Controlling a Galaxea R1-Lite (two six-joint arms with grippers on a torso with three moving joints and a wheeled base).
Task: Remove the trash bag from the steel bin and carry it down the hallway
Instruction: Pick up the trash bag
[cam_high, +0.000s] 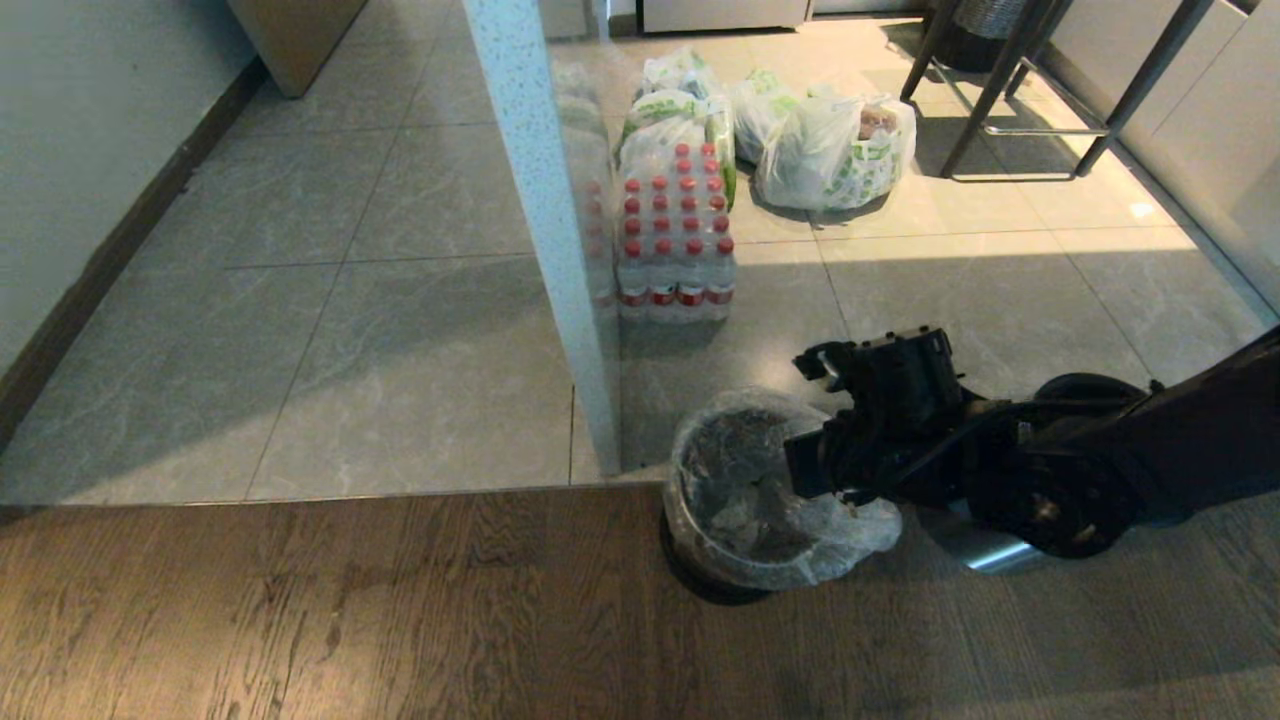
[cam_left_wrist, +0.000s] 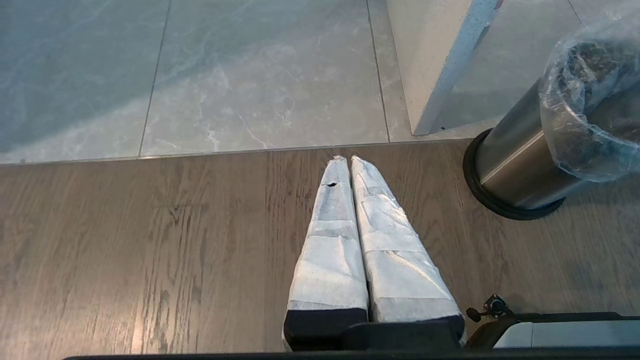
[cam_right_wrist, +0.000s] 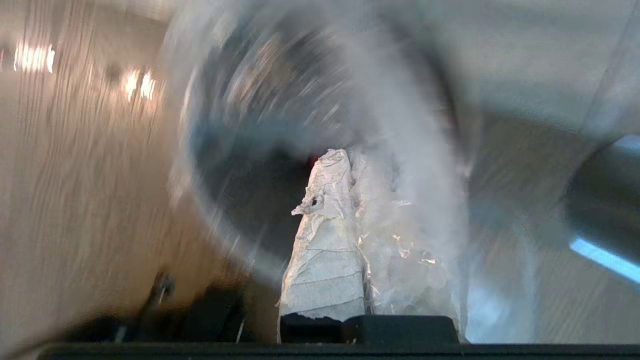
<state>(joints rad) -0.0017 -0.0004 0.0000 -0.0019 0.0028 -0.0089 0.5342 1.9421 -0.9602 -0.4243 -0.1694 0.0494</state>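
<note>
The steel bin (cam_high: 735, 575) is standing on the wooden floor (cam_high: 300, 610), just at the edge of the grey tiles (cam_high: 330, 340), near a white post (cam_high: 545, 230); the trash bag (cam_high: 770, 490) is lining it and is spilling over the rim; the right hand (cam_right_wrist: 350, 160) is reaching over the bin's rim, its fingers pressed together and pinching the bag's plastic; the left hand (cam_left_wrist: 346, 161) is hanging above the wood with fingers pressed together, holding nothing; a pack of bottles (cam_high: 675, 235) and white grocery bags (cam_high: 835, 150) are sitting on the tiles.

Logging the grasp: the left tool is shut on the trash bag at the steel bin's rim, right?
Wrong arm. The right tool is shut on the trash bag at the steel bin rim, per the head view; the left tool hangs shut over wood floor.
</note>
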